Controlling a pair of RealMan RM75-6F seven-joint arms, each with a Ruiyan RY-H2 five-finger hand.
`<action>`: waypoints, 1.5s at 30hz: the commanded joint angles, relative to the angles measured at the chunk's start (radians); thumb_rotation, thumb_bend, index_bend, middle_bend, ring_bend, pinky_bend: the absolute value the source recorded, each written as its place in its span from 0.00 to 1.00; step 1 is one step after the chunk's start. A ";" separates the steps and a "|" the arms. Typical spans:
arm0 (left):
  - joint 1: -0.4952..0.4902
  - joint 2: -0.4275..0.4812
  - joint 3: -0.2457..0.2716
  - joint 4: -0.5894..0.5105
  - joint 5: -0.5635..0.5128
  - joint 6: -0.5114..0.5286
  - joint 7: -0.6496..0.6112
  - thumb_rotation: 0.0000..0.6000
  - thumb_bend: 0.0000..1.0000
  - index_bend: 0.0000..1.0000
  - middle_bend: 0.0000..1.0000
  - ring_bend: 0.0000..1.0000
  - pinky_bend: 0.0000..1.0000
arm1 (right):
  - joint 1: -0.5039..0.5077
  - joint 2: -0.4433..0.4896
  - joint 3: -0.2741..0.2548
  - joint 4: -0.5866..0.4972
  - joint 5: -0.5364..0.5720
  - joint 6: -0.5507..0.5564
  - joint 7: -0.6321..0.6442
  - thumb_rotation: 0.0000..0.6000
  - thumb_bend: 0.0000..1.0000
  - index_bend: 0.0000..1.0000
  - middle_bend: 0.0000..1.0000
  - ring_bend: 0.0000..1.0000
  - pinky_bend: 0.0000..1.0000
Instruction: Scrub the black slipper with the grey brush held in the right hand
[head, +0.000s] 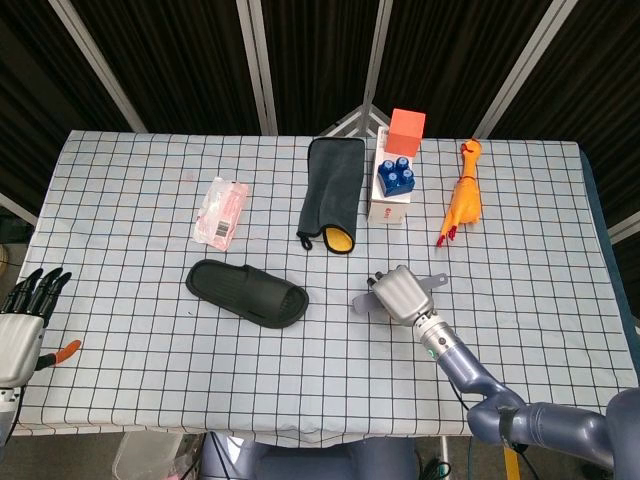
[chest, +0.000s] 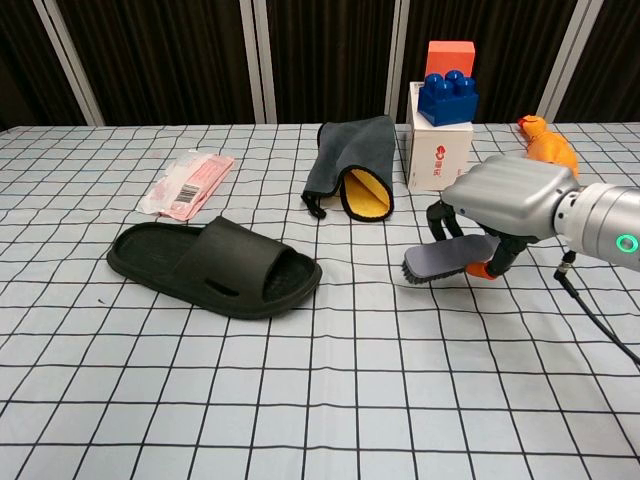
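One slipper: the black slipper (chest: 214, 266) lies flat on the checked tablecloth (chest: 300, 400), left of centre, toe opening facing right, touched by nothing.
Brush: the grey brush (chest: 445, 260) sits to the slipper's right, well apart from it, tilted, with its bristle end just off the cloth and its far end raised; an orange bit shows at its right end.
Right hand: the right hand (chest: 505, 200) arches over the brush from above, fingers (chest: 440, 222) curled down around its body and gripping it; in the head view the same hand (head: 401, 295) covers most of the brush (head: 364, 303).
Left hand: the left hand (head: 22, 322) shows only at the left edge of the head view, off the table's side, dark fingers straight and spread, holding nothing; its thumb tip is orange.
Behind the slipper: a pink packet (chest: 187, 183) lies beyond it to the left.
Behind centre: a grey cloth with a yellow lining (chest: 355, 178) lies rolled into a tube.
Behind the brush: a white box (chest: 438, 152) carries a blue toy brick (chest: 447, 96), with an orange block (chest: 449, 57) behind it.
Far right: a yellow rubber chicken (head: 464, 198) lies near the right end of the table.
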 joint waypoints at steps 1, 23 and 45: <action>-0.016 -0.010 0.022 0.006 0.049 -0.008 -0.031 1.00 0.14 0.00 0.07 0.03 0.13 | 0.003 0.028 0.006 -0.049 0.002 0.008 -0.024 1.00 0.92 0.80 0.68 0.63 0.63; -0.354 -0.185 0.011 0.097 0.087 -0.498 -0.073 0.80 0.39 0.03 0.05 0.03 0.13 | 0.069 0.086 0.069 -0.254 0.167 0.010 -0.173 1.00 0.92 0.80 0.68 0.63 0.63; -0.450 -0.244 0.027 0.157 -0.027 -0.651 0.027 0.70 0.38 0.01 0.05 0.00 0.00 | 0.105 0.102 0.074 -0.280 0.190 0.030 -0.126 1.00 0.92 0.80 0.68 0.63 0.63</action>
